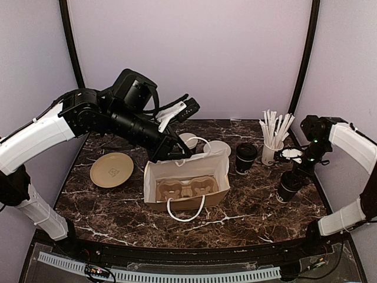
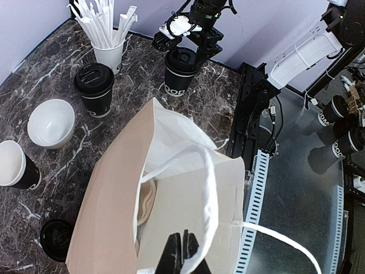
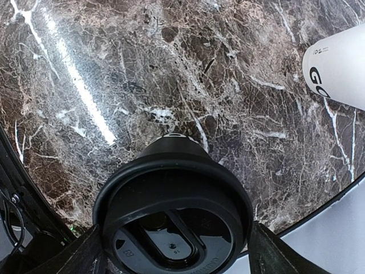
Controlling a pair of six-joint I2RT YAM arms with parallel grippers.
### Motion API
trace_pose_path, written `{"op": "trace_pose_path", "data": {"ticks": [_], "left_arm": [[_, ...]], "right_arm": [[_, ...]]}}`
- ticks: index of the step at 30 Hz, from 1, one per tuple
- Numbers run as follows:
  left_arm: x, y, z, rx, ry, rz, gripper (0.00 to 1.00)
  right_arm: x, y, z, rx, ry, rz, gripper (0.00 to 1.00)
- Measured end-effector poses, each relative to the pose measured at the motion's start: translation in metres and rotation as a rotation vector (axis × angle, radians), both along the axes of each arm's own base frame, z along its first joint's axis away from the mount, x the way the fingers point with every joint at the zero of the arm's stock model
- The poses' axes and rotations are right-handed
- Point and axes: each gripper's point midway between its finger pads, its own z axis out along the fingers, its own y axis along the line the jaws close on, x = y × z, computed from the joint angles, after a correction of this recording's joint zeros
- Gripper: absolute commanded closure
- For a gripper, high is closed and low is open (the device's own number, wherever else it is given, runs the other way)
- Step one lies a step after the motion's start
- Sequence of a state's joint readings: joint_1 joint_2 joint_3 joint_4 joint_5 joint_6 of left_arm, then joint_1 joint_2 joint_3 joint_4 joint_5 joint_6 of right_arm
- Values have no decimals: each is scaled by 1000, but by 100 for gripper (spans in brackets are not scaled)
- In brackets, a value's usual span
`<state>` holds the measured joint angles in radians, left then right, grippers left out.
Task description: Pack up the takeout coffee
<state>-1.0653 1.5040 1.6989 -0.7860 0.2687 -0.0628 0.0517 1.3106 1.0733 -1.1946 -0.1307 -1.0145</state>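
Note:
A lidded takeout coffee cup stands at the table's right side. My right gripper is open right over it, with its fingers close on either side of the black dome lid. Another lidded cup stands right of the brown paper bag. Behind the bag is a lidless black cup, and a loose lid lies near it. My left gripper is shut on the bag's rear rim by its white handle. A cardboard cup carrier lies inside the bag.
A white cup of wrapped straws stands at the back right, close to my right arm. A low white bowl sits behind the bag. A tan plate lies to the left. The bag's front handle sticks out from its front rim.

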Motion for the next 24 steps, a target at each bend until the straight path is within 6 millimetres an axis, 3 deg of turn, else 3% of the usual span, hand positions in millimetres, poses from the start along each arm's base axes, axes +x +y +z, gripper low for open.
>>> {"op": "trace_pose_path", "data": {"ticks": [8,14,18,21,24], "left_arm": [[2,1,0,3,-6,9,100],[7,-1,1,-5,-19,38,100],[9,-4,0,-15,-22,54,100],[13,-4,1,-20,-29,70,100],[15,-9,3,-37,-29,81,100]], "right_arm": [[-4,3,12,20,-6,1,21],[-9,27,61,113,-99,50,21],[-11,44,90,168,-159,86,16],[-16,41,87,146,-165,83,8],[-20,29,65,75,-133,58,3]]}}
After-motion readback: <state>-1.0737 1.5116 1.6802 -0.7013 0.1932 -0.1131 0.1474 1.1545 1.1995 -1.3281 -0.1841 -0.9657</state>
